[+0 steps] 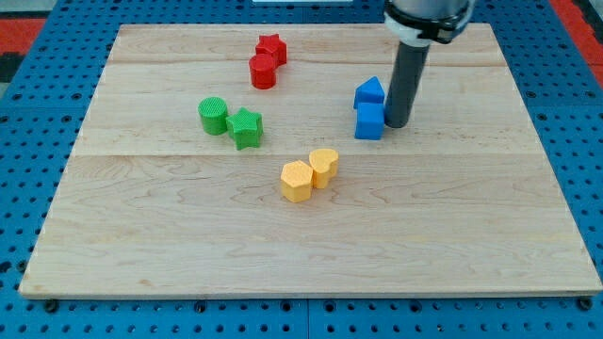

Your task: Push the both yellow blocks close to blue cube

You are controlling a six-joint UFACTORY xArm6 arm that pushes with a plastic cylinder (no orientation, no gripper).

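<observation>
Camera view, single frame.

Wooden board (311, 235): pale planks, lying on a blue perforated surface (28, 141). No brand, label or writing readable anywhere.

Blue cube (369, 121): right of centre, upper half of board. Touching or just beside a second blue block (369, 91), peaked on top, at the side toward the view's top.

My tip (396, 125): lower end of a straight dark rod (403, 80), down at board level, just beside the blue cube on the view's right. Touching or merely close: cannot tell. No claw fitted, so nothing to record as apart, together or clamped.

Yellow blocks, two, near board centre, side by side and touching:
- yellow six-sided block (297, 181), toward the view's left and bottom;
- yellow rounded block (324, 167), toward the view's right and top.
Both below and to the view's left of the blue cube, apart from it, bare board between.

Green blocks, two, left of centre, touching or nearly so: green cylinder (213, 115); green star (245, 127) at its right.

Red blocks, two, near the view's top, touching: red star (272, 49); red cylinder (263, 71) just below it.
</observation>
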